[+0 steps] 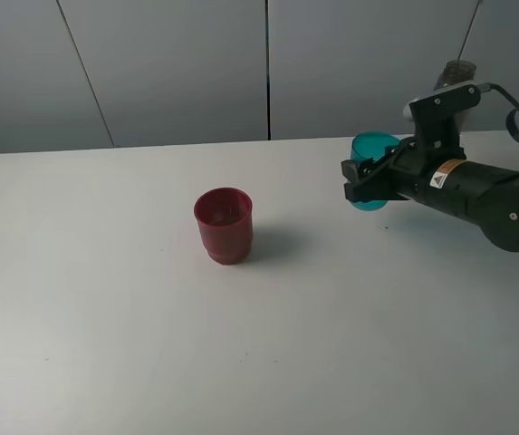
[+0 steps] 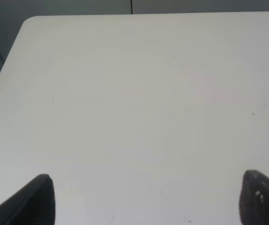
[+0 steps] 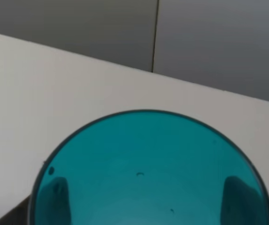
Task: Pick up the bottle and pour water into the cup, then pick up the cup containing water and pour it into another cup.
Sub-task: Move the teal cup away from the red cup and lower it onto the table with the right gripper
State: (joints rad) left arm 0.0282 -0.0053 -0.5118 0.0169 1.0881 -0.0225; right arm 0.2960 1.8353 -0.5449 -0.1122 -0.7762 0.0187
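A: Where is the teal cup (image 1: 370,172)?

B: In the right end effector (image 1: 360,185), clamped by its sides and held above the white surface (image 1: 105,317) at the right. Through the wall, the fingers (image 3: 54,197) show dark.

A: The red cup (image 1: 224,225)?

B: Upright near the middle, well apart. The bottle (image 1: 456,77) stands at the back right, behind the arm.

A: The left end effector (image 2: 146,199)?

B: Spread wide, holding nothing.

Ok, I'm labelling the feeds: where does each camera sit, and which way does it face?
Exterior high: mounted high, facing the table, red cup and right gripper.
Left wrist: on the left arm, facing bare table; two fingertips show.
Right wrist: on the right arm, looking into the teal cup.
Shared: exterior and right wrist both show the teal cup.
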